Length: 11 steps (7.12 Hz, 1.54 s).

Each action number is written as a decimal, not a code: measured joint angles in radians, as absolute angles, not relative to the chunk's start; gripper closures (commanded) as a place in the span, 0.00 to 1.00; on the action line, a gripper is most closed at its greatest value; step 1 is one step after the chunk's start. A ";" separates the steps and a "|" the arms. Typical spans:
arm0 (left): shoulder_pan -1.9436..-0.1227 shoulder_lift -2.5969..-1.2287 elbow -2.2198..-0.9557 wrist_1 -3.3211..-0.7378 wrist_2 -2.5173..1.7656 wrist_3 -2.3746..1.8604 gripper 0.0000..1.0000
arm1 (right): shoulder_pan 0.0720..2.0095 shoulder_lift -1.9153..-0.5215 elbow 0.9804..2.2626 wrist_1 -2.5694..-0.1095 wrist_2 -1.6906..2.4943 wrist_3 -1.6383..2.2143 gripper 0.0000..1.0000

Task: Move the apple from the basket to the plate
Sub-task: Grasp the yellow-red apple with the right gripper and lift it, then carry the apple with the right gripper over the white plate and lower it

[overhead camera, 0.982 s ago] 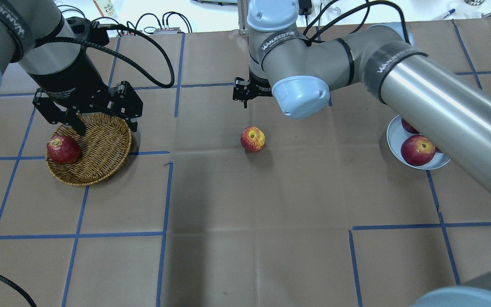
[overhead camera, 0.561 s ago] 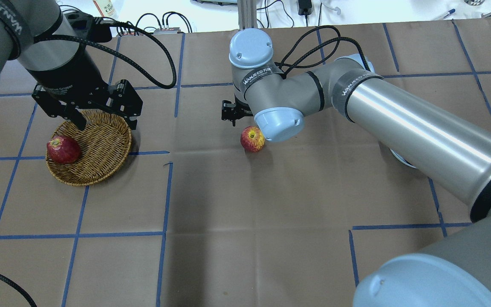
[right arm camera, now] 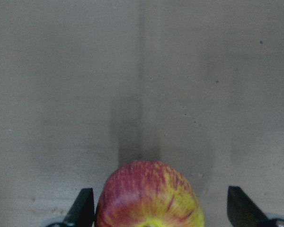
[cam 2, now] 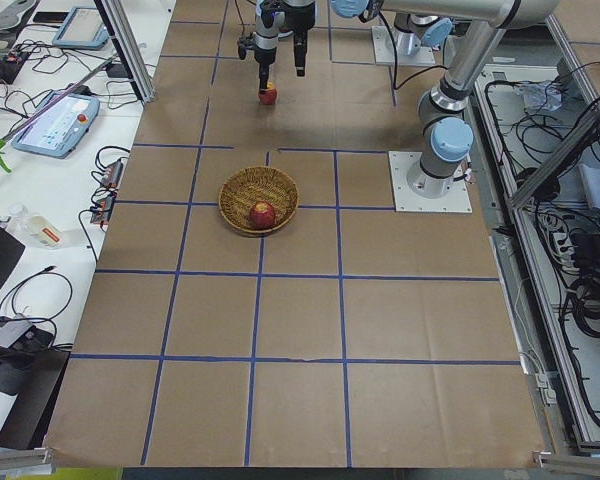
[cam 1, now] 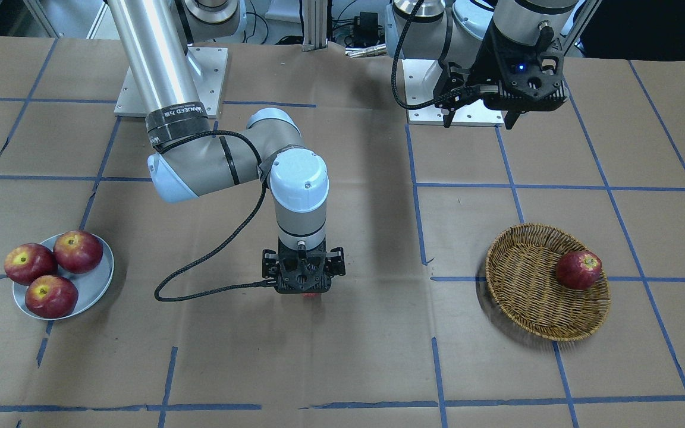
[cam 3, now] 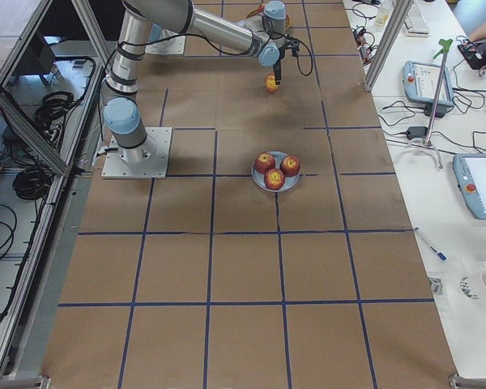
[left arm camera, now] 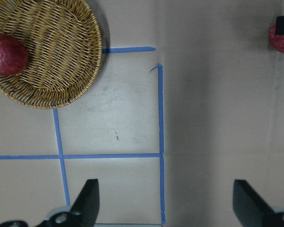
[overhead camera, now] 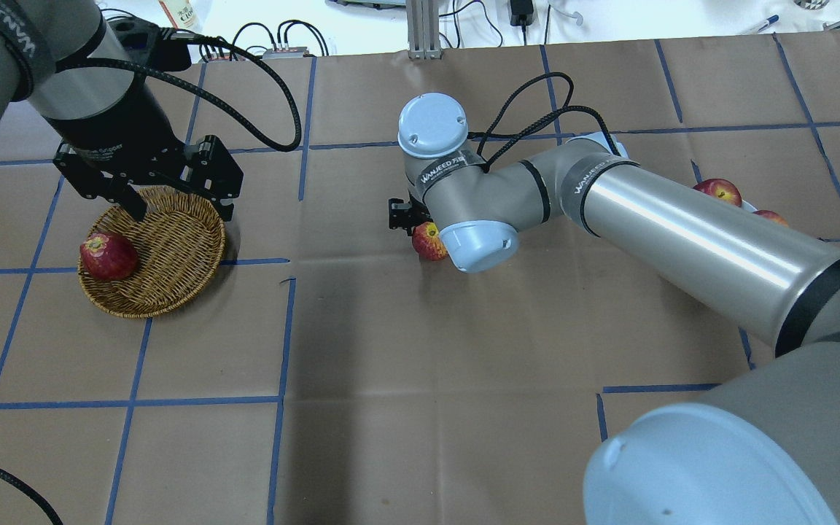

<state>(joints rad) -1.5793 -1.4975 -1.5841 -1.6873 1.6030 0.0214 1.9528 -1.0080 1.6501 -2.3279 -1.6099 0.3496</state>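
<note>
Lower now, the right arm's black two-finger pincer [right arm camera: 162,210] straddles the streaky pinkish-red, yellow-topped apple [overhead camera: 426,241] on the brown paper surface [overhead camera: 391,364], jaws apart. Looks like pickup; next it should close squarely, then lift.

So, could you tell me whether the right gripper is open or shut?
Open: the right gripper has its fingers either side of the streaky red-and-yellow apple, a gap showing.

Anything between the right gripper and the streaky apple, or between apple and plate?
Nothing visible: the open right gripper straddles the apple, and no object lies between it and the plate, though three apples crowd it.
</note>
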 measured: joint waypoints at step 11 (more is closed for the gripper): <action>-1.580 -1.484 -1.604 -1.686 1.602 0.020 0.01 | 1.701 -1.279 1.557 -1.956 -1.609 0.044 0.43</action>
<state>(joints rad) -1.5798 -1.4837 -1.6042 -1.6860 1.6019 0.0200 1.7008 -1.2785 1.5567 -1.9559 -1.6089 0.0442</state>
